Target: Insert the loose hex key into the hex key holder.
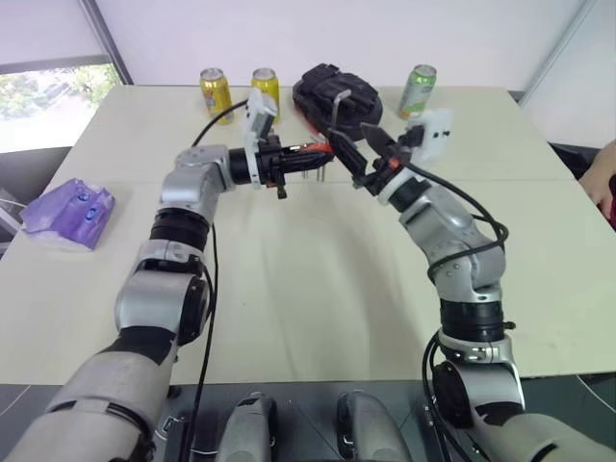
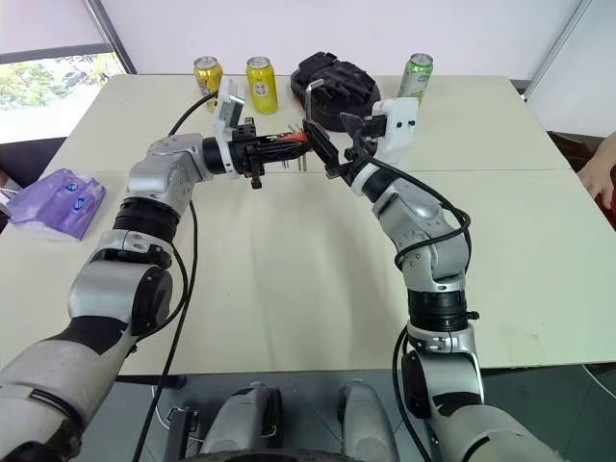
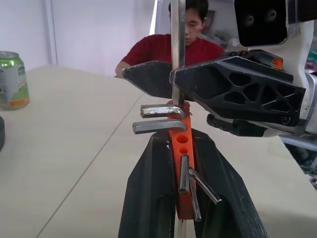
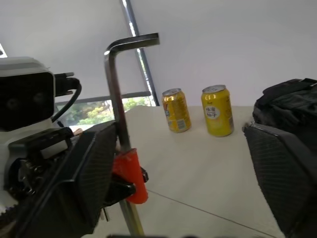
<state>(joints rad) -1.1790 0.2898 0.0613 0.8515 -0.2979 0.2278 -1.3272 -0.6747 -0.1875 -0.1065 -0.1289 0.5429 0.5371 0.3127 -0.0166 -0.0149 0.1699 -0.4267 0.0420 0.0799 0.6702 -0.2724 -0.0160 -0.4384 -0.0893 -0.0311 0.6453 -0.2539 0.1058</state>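
My left gripper point(image 1: 306, 160) is shut on the red-orange hex key holder point(image 3: 181, 144), held level above the table with several short grey keys sticking out of it. The loose hex key point(image 4: 117, 94), a long L-shaped grey rod, sits in the holder point(image 4: 130, 173). Its shaft passes through the block and its bent end points away from it. My right gripper point(image 1: 363, 147) is right beside the holder, open. Its fingers point(image 4: 74, 173) stand wide apart and one lies close along the key without clamping it.
Two yellow cans point(image 1: 216, 93), a green can point(image 1: 418, 90) and a black bag point(image 1: 337, 94) stand along the table's far edge. A purple packet point(image 1: 67, 212) lies at the left. A person in a red shirt point(image 3: 168, 52) sits at the right, one hand point(image 1: 602, 173) near the table.
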